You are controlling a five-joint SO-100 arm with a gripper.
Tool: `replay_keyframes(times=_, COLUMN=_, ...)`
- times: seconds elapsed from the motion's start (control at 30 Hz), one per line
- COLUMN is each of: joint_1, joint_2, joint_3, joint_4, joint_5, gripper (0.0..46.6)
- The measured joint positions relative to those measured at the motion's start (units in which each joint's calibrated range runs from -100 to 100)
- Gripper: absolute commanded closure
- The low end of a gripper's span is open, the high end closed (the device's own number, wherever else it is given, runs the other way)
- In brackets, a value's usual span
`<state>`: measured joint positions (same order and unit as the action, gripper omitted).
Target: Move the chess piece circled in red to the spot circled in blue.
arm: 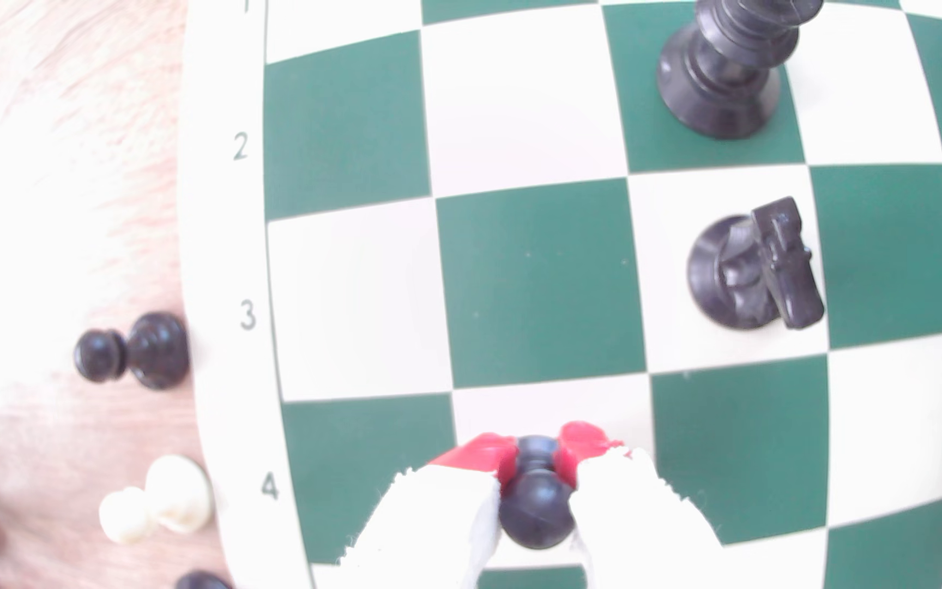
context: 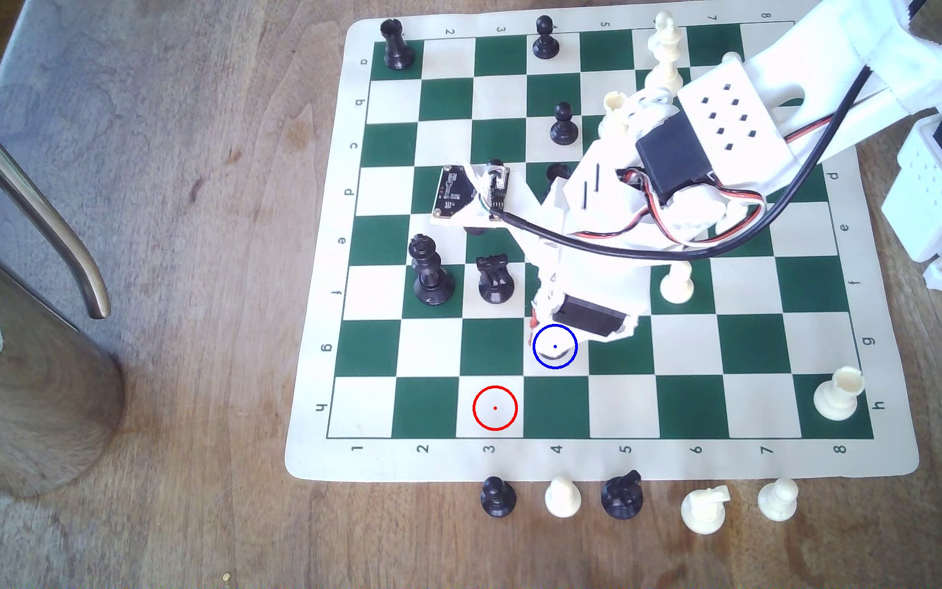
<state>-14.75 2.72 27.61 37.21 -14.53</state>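
Wooden table [context: 185, 170], green-cream board [context: 831, 345]: end effector [arm: 536, 470] clamps the pawn [arm: 536, 509] by its neck over the blue-ringed spot [context: 555, 355], lower centre of exterior view; early release risks toppling toward the knight [context: 495, 278].

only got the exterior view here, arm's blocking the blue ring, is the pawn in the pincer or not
Observer: Yes. In the wrist view the pincer is shut on the black pawn, its red pads pinching the narrow neck.
Operator: over which square
Observer: A cream one in the file marked 4 on the board's edge, the same file as the blue-ringed spot.
Operator: is it down yet
Observer: I cannot tell; the pawn's ball head hides its base.
Operator: anything crowding it
Observer: Only at one corner. The squares along its sides look bare; the black knight stands diagonally next to it.
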Motion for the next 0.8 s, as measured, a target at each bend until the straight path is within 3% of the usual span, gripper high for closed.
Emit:
replay_keyframes(times=0.17, joint_1=0.0, joint_2=1.5, joint_3=0.0, joint_4=0.0, joint_5=0.1, gripper=44.6)
replay_keyframes(times=0.47, joint_1=-0.5, joint_2=1.8, joint_3=0.0, joint_4=0.0, joint_5=0.6, gripper=33.1)
replay_keyframes(times=0.8, joint_1=-0.5, joint_2=1.8, joint_3=1.0, joint_4=2.4, joint_5=1.9, gripper=32.3)
